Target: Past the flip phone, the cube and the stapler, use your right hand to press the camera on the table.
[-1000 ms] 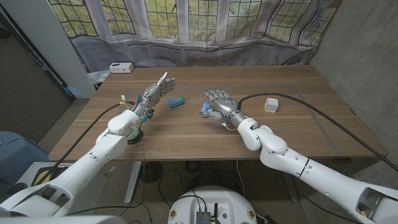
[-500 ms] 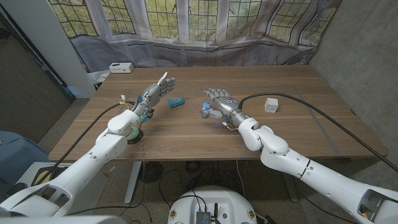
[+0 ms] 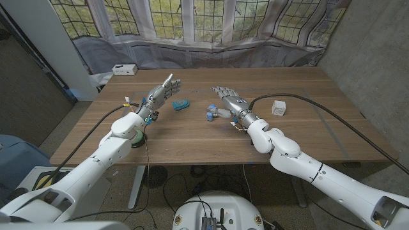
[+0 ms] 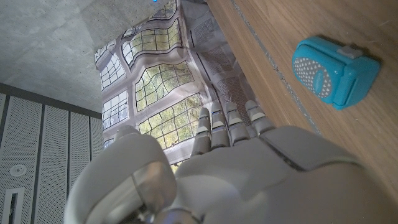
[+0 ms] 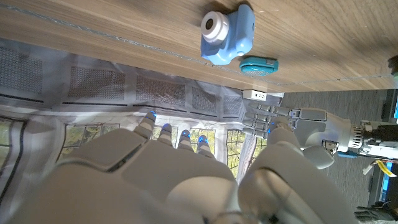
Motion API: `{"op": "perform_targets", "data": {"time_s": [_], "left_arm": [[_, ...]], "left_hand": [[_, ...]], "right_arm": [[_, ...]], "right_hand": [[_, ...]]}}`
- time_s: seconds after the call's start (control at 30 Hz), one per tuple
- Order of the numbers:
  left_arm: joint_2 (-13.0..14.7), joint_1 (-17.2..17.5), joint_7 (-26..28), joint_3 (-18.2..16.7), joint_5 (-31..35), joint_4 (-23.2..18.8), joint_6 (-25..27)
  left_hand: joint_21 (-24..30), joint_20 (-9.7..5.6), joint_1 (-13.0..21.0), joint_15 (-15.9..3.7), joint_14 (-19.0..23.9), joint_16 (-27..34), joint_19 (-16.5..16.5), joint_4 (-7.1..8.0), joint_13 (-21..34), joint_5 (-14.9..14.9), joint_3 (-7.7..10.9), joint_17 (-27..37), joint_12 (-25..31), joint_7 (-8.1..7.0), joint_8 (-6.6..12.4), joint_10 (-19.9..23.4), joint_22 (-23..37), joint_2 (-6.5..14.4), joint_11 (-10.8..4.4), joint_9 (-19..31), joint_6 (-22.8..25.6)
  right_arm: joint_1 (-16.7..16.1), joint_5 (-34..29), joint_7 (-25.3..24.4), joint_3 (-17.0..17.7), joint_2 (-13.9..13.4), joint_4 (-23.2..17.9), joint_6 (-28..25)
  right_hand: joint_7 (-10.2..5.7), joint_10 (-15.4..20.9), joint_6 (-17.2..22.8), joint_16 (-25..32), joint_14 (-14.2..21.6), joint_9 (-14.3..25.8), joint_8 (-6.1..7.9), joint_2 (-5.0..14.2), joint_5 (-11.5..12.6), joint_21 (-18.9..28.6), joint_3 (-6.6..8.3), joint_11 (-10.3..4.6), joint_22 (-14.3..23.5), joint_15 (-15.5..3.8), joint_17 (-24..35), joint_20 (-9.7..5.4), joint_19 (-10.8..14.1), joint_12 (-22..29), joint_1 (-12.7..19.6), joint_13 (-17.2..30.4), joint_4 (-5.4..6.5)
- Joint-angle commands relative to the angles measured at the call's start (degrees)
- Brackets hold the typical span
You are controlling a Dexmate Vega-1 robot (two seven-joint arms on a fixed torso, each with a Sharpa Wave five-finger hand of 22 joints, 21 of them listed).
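Observation:
The small blue camera (image 3: pixel 211 113) lies on the wooden table (image 3: pixel 307 137) near its middle, with its lens (image 5: pixel 213 24) visible in the right wrist view, where the camera (image 5: pixel 227 34) is seen whole. My right hand (image 3: pixel 229 100) hovers just right of it and slightly beyond, fingers straight and apart, holding nothing and not touching the camera. A small teal stapler (image 3: pixel 181 104) (image 4: pixel 336 71) (image 5: pixel 259 64) sits left of the camera. The white cube (image 3: pixel 278 107) stands farther right. My left hand (image 3: pixel 165 91) (image 5: pixel 292 121) is raised beside the stapler, fingers extended, empty.
A white box (image 3: pixel 124 69) (image 5: pixel 257 95) sits at the table's far left corner. A black cable (image 3: pixel 319 110) arcs over the right side of the table behind the cube. Curtained windows run behind the far edge.
My right hand has lifted a little, staying near the camera. The left hand and the other objects have stayed in place.

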Motion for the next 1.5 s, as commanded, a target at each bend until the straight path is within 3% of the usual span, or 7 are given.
{"op": "perform_targets", "data": {"time_s": [0.03, 0.23, 0.43, 0.6, 0.8, 1.0, 1.5], "left_arm": [[-0.2, 0.0, 0.6, 0.3, 0.2, -0.9, 0.5], [-0.6, -0.2, 1.0, 0.4, 0.5, -0.6, 0.3], [-1.0, -0.6, 1.3, 0.5, 0.9, -0.5, -0.1], [-1.0, -0.6, 2.0, 0.5, 1.2, -0.9, 0.1], [-0.5, -0.2, 2.9, 0.3, 1.5, -1.9, 0.7], [-0.1, 0.0, 3.6, 0.2, 1.7, -2.9, 1.5], [0.2, -0.6, 4.0, 0.2, 1.8, -3.8, 2.7]], "left_hand": [[0.2, 0.47, 0.0, -0.26, -0.2, 0.1, 0.0, -0.10, 0.3, 0.0, 0.23, 0.2, 0.0, 0.13, 0.07, 0.1, 0.1, -0.4, -0.04, 0.2, 0.5], [0.2, 0.48, 0.0, -0.24, -0.2, 0.1, 0.0, -0.10, 0.3, 0.0, 0.26, 0.2, -0.1, 0.12, 0.04, 0.1, 0.1, -0.4, -0.17, 0.2, 0.5], [0.2, 0.51, 0.0, -0.24, -0.1, 0.1, 0.0, -0.10, 0.3, 0.0, 0.29, 0.2, 0.0, 0.13, -0.02, 0.2, 0.1, -0.4, -0.18, 0.2, 0.4], [0.2, 0.47, -0.1, -0.65, 0.0, 0.2, 0.2, -0.09, 0.3, 0.0, 0.32, 0.2, 0.0, 0.14, 0.00, 0.3, 0.1, -0.5, -0.37, 0.2, 0.5], [0.3, 0.14, -0.1, -0.96, 0.0, 0.2, 0.3, -0.11, 0.3, 0.0, 0.34, 0.2, 0.1, 0.16, 0.03, 0.5, 0.1, -0.5, -0.32, 0.2, 0.6], [0.3, 0.14, -0.1, -0.99, 0.0, 0.2, 0.3, -0.11, 0.3, 0.0, 0.36, 0.2, 0.1, 0.15, 0.02, 0.5, 0.1, -0.5, -0.33, 0.2, 0.7], [0.3, 0.14, -0.1, -0.97, 0.0, 0.1, 0.3, -0.13, 0.3, 0.0, 0.42, 0.1, 0.1, 0.13, -0.08, 0.5, 0.1, -0.6, -0.12, 0.2, 0.5]], "right_arm": [[-1.0, 6.0, -2.7, 2.7, -0.3, 0.0, 3.2], [-1.4, 8.2, -4.1, 3.9, -0.4, -0.1, 4.3], [-2.0, 12.8, -7.3, 6.2, -0.4, 1.6, 9.1], [-2.5, 14.9, -8.6, 7.5, -0.7, 1.9, 11.1], [-3.2, 17.5, -9.9, 9.2, -1.2, 2.3, 13.6], [-3.7, 20.8, -11.2, 10.8, -1.1, 3.5, 17.7], [-4.3, 28.7, -10.4, 14.1, -0.7, 5.9, 24.0]], "right_hand": [[0.41, 0.0, -0.3, 0.2, -3.1, 0.1, 0.41, -0.17, -0.1, 0.2, 0.01, 0.16, 0.1, -0.12, 0.1, -0.17, 0.5, 0.2, -0.5, 0.1, 0.00], [0.69, 0.1, 0.5, 0.2, -2.9, 0.1, 0.79, -0.20, -0.1, 0.2, -0.01, 0.28, 0.0, -0.06, 0.0, -0.52, 0.8, 0.3, -0.5, 0.1, -0.02], [0.45, -0.1, 3.0, 0.0, -2.5, 0.0, 1.63, -0.21, 0.0, 0.4, 0.04, 0.69, 0.0, 0.11, -0.2, -3.83, 2.6, 0.2, -0.3, 0.1, -0.19], [0.81, 0.1, 4.3, 0.1, -1.9, 0.0, 1.88, -0.16, 0.0, 0.5, 0.12, 0.96, -0.1, -0.22, -0.2, -5.19, 3.7, 0.4, -0.2, 0.1, -0.31], [1.35, 1.3, 4.5, 0.4, -0.7, 0.0, 1.76, -0.27, 0.0, 0.8, 0.11, 1.20, -0.1, -0.73, -0.3, -5.65, 5.2, 0.8, 0.0, 0.1, -0.42], [2.56, 2.9, 6.3, 0.7, 2.0, -0.1, 1.86, -0.58, 0.1, 1.4, 0.21, 1.55, -0.3, -2.07, -0.7, -8.47, 9.3, 1.2, 0.6, -0.1, -0.87], [3.92, 4.9, 8.0, 0.8, 3.7, -0.1, 2.05, -0.91, 0.1, 1.3, 0.18, 1.63, -0.4, -2.00, -1.0, -8.48, 11.3, 1.6, 1.1, -0.2, -1.07]]}}
